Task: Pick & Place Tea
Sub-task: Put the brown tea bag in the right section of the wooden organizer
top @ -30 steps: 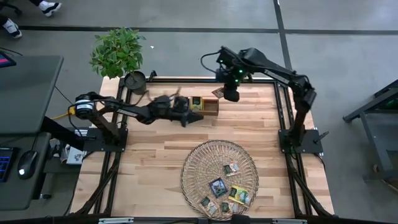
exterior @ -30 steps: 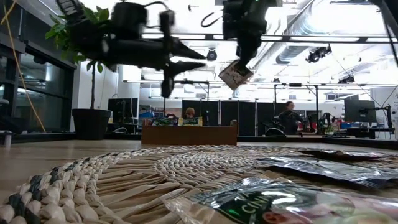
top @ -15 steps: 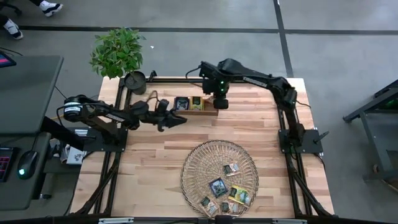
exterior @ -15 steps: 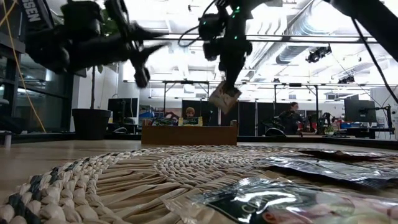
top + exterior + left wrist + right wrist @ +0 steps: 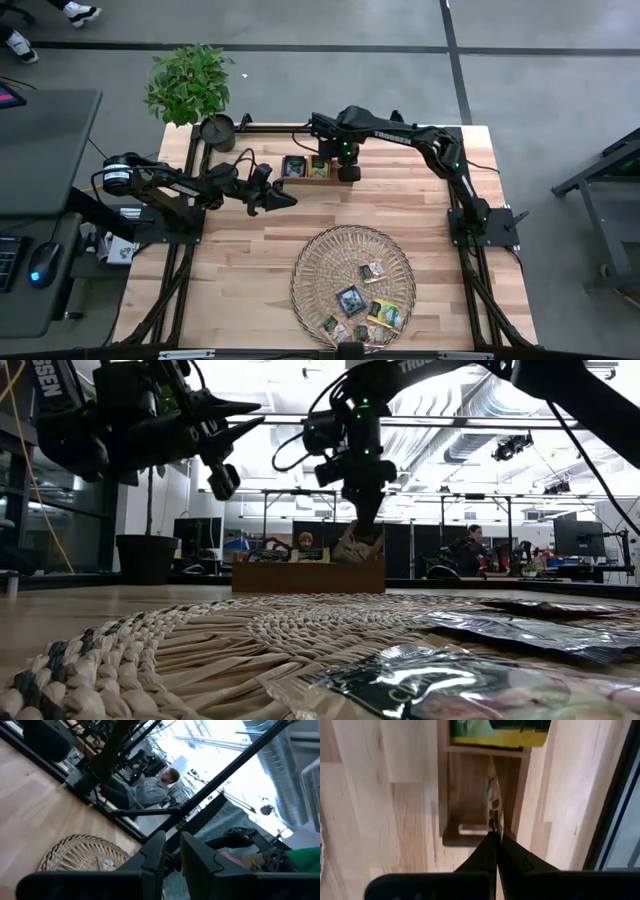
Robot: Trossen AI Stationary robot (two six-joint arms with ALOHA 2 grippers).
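Observation:
A small wooden box [image 5: 320,181] stands at the table's far middle, with a dark sachet [image 5: 293,165] and yellow-green sachets [image 5: 317,164] of tea in its compartments. My right gripper [image 5: 348,172] hangs over the box's right end, shut on one more sachet [image 5: 357,546]. That sachet reaches down into the right compartment [image 5: 475,795]. My left gripper [image 5: 288,200] is left of the box and nearer, pointing right and slightly up, its fingers [image 5: 155,855] a little apart with nothing between them. The round woven tray [image 5: 310,260] near the front holds several sachets [image 5: 351,298]. My right gripper pinches the sachet's top edge [image 5: 494,824] between its two fingertips, coming from above and pointing down. The sachet hangs upright below the fingers, seen edge-on, its lower part inside the box's right compartment. Whether it touches the box floor I cannot tell.
A potted plant [image 5: 190,85] stands at the far left corner. Black frame rails [image 5: 455,170] run along the table's sides. Bare wood lies between the box and the tray. A person [image 5: 152,790] sits in the room beyond the table.
My right gripper has gone down and toward the table's left with the sachet, which now hangs into the box's right compartment instead of high above it. My left gripper has drawn back from the box toward the table's left edge and tipped its fingers upward.

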